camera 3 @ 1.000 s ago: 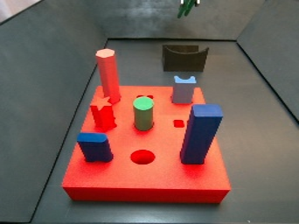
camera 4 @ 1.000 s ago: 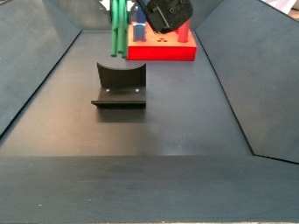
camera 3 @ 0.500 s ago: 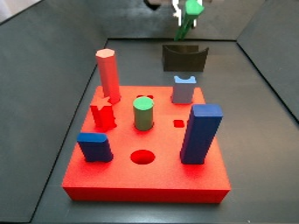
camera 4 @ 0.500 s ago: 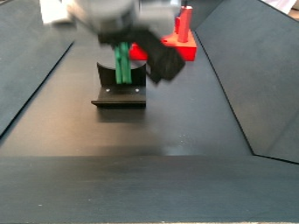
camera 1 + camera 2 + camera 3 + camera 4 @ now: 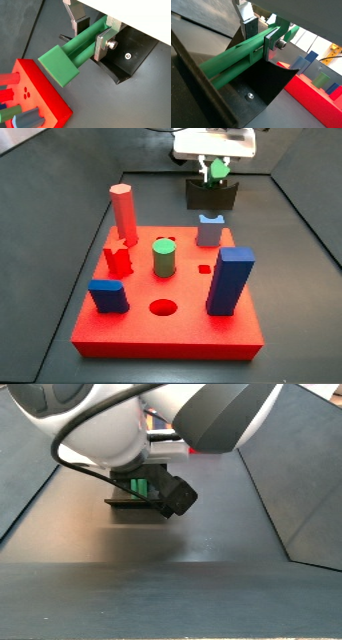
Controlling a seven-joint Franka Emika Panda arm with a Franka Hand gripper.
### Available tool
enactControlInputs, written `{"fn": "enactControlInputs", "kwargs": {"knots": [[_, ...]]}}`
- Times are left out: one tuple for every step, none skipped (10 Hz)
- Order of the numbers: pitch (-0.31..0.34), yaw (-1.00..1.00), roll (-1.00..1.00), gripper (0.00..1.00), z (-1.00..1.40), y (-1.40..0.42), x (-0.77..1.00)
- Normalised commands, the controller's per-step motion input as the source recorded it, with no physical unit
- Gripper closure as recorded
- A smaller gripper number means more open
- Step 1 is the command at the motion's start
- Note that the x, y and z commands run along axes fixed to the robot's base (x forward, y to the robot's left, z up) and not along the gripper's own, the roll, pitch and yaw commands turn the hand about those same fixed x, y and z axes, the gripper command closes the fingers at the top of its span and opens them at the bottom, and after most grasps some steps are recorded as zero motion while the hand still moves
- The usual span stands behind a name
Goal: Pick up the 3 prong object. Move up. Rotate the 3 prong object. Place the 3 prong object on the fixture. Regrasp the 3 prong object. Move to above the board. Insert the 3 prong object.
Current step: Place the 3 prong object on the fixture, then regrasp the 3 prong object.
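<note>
We see the board (image 5: 167, 318) filling the floor's near end, the fixture (image 5: 211, 195) at the far end, and the gripper (image 5: 87, 36) low over it, fingers (image 5: 104, 45) clamped on the green bar (image 5: 75, 52) just above the fixture's notch.

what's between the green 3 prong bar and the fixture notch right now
Nothing visible. The hand holds the 3 prong object right at the fixture, the bar still just above its notch in both wrist views.
</note>
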Motion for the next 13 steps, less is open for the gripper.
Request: {"fn": "enactControlInputs", "kwargs": {"knots": [[-0.066, -0.13, -0.1, 1.0, -0.39, 0.18, 0.09], [-0.072, -0.1, -0.1, 1.0, -0.36, 0.18, 0.08], [-0.072, -0.07, -0.1, 1.0, -0.36, 0.19, 0.08], [-0.071, -0.05, -0.1, 1.0, -0.36, 0.19, 0.07], [0.0, 0.0, 0.0, 1.0, -0.17, -0.5, 0.0], [0.0, 0.0, 0.0, 0.0, 0.0, 0.0, 0.0], [-0.031, -0.01, 0.09, 0.0, 1.0, 0.0, 0.0], [-0.028, -0.01, 0.09, 0.0, 1.0, -0.01, 0.0], [-0.021, 0.01, 0.1, 0.0, 1.0, 0.0, -0.02], [-0.008, 0.02, 0.09, 0.0, 1.0, 0.0, -0.03], [0.023, 0.03, 0.08, 0.0, 1.0, 0.0, -0.03], [0.048, 0.03, 0.07, 0.0, 0.94, 0.01, -0.03], [0.063, 0.02, 0.06, 0.0, 0.82, 0.01, -0.03]]}}
